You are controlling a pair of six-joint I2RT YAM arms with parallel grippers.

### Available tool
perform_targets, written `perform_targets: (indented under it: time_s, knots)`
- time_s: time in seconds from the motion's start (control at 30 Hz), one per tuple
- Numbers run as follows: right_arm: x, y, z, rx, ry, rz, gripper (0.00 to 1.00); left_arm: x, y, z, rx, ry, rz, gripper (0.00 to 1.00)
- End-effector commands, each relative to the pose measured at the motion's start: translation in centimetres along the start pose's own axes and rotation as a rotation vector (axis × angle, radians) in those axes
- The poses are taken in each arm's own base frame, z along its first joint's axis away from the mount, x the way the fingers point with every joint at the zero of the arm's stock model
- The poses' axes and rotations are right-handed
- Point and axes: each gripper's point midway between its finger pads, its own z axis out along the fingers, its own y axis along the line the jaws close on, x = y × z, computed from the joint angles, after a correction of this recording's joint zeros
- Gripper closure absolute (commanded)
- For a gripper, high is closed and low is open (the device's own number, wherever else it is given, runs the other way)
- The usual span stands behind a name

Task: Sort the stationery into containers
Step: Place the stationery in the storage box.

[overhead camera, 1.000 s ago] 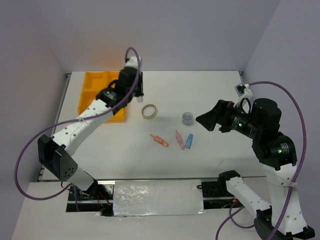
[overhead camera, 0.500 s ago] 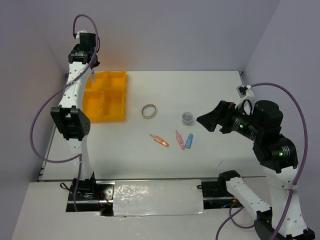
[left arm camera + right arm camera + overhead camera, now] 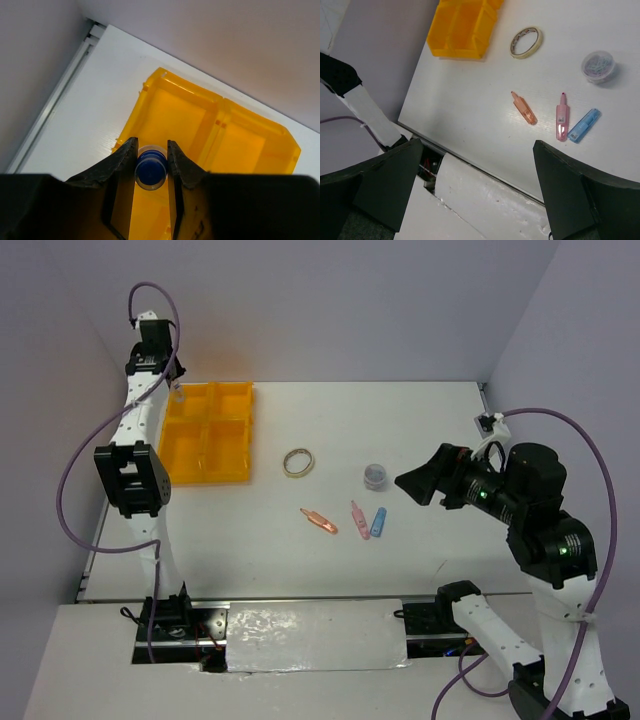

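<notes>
White worktop (image 3: 430, 420) fills the middle of the room, with plain pale walls around it. At its far left corner sits the orange-yellow tray (image 3: 225, 450), and no item shows inside any of its four squares, so the sorting looks like it has only just begun.

The left tool (image 3: 151, 145) is up high over the tray's far left square, near the outer edge. Its two fingers are pinched tight on the little bottle (image 3: 151, 169). The blue cap faces straight up at the wrist camera, so the bottle stands on end with its long way running up and down. Letting it drop into that square looks like the step in hand.

The right tool (image 3: 408, 482) hangs over the right side with its fingers spread wide and nothing in them.

Five things wait on the worktop. The tan band ring (image 3: 298, 462) lies flat, just right of the tray. The round jar (image 3: 375, 475) stands near the right tool. Closer in lie three small pieces: an orange-pink piece (image 3: 319, 521) slanted with its tip to the far left, a pink piece (image 3: 358, 519) with its tip pointing away from the arms, and right beside it a blue piece (image 3: 378, 522) leaning a bit to the right.
</notes>
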Motion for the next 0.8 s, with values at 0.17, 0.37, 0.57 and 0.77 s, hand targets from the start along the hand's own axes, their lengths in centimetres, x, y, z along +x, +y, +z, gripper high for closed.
perform_targets:
  time_s: [0.17, 0.37, 0.57, 0.77]
  knots:
    - [0.2, -0.1, -0.5, 0.017, -0.025, 0.04, 0.0, 0.7, -1.4, 2.8, 0.063, -0.025, -0.01, 1.0]
    - [0.7, -0.7, -0.6, 0.045, -0.021, 0.062, 0.0, 3.3, -0.7, 4.5, 0.023, 0.024, 0.011, 0.96]
    - [0.9, -0.9, -0.3, 0.048, -0.017, 0.081, 0.0, 4.4, -1.0, 5.1, 0.035, 0.052, 0.014, 0.97]
    - [1.0, -1.2, 0.1, 0.048, -0.016, 0.088, 0.0, 3.3, -0.6, 4.7, 0.013, 0.03, 0.027, 0.94]
